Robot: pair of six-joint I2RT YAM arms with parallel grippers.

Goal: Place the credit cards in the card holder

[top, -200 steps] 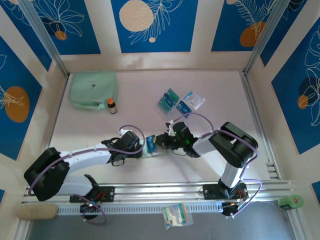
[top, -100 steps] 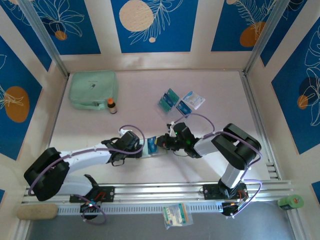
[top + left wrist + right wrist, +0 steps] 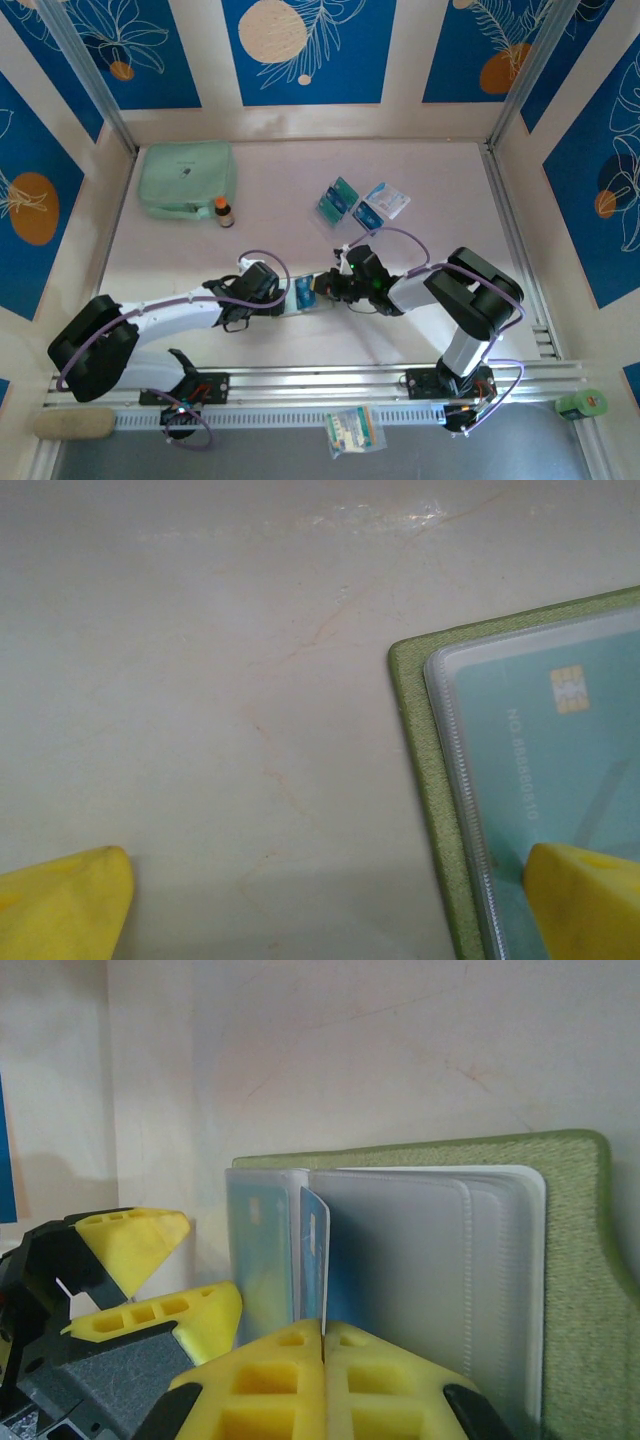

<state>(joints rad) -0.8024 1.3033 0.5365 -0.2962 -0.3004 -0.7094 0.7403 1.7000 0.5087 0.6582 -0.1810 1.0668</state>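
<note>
The olive-green card holder [image 3: 575, 1210] lies open on the table between both arms [image 3: 312, 300]. Its clear pockets [image 3: 400, 1260] face up. One teal credit card [image 3: 560, 770] sits inside a pocket. My right gripper [image 3: 325, 1345] is shut on a blue credit card [image 3: 315, 1255], which stands on edge at the holder's fold. My left gripper [image 3: 320, 910] is open, with one yellow fingertip [image 3: 585, 900] on the holder's pocket and the other on bare table. More teal credit cards [image 3: 338, 198] lie further back on the table.
A mint-green zip pouch [image 3: 186, 177] and a small brown bottle [image 3: 223, 211] are at the back left. A white-and-blue packet [image 3: 387, 201] lies right of the loose cards. A sachet [image 3: 354, 430] and a green roll [image 3: 582, 404] sit by the front rail.
The right gripper has edged slightly down toward the holder with the blue card, and its elbow shifted a little. The left arm has stayed put.
</note>
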